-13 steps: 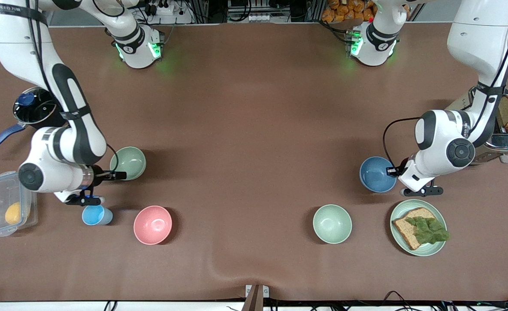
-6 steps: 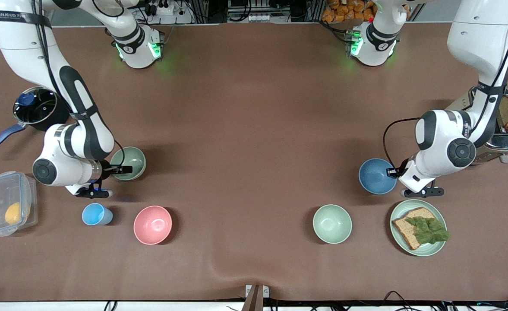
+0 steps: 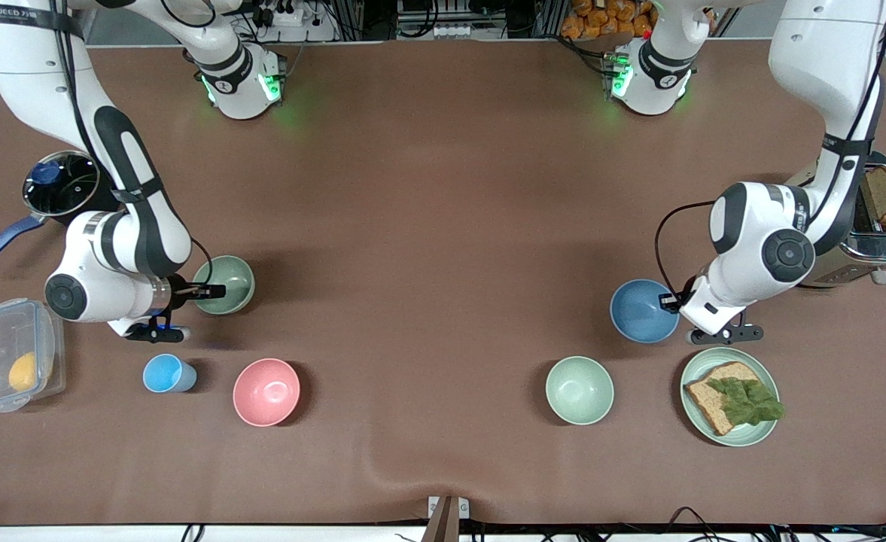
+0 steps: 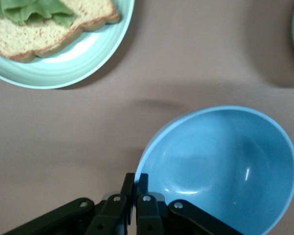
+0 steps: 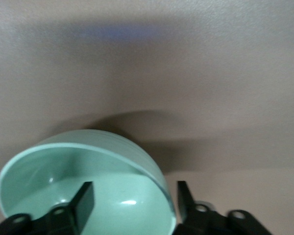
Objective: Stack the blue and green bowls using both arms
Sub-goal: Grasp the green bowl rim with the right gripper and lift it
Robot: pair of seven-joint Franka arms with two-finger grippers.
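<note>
The left arm holds one bowl by its rim and the right arm is closing on another, at the two ends of the table.

At middle right of the front frame, the left gripper (image 3: 672, 302) is pinched narrow on the rim of the blue bowl (image 3: 643, 311); in the left wrist view its fingers (image 4: 135, 185) clamp the rim, and the bowl tilts above its shadow on the table (image 3: 427, 226). Just below it in the front frame sit the plate (image 3: 766, 433) with bread and a pale bowl (image 3: 580, 390). At middle left, the right gripper (image 3: 205, 290) straddles the rim of the green bowl (image 3: 226, 284), one finger (image 5: 83, 199) inside and one outside, closing on the wall. Lower in the frame are a cup (image 3: 167, 374) and a pink bowl (image 3: 266, 391).
</note>
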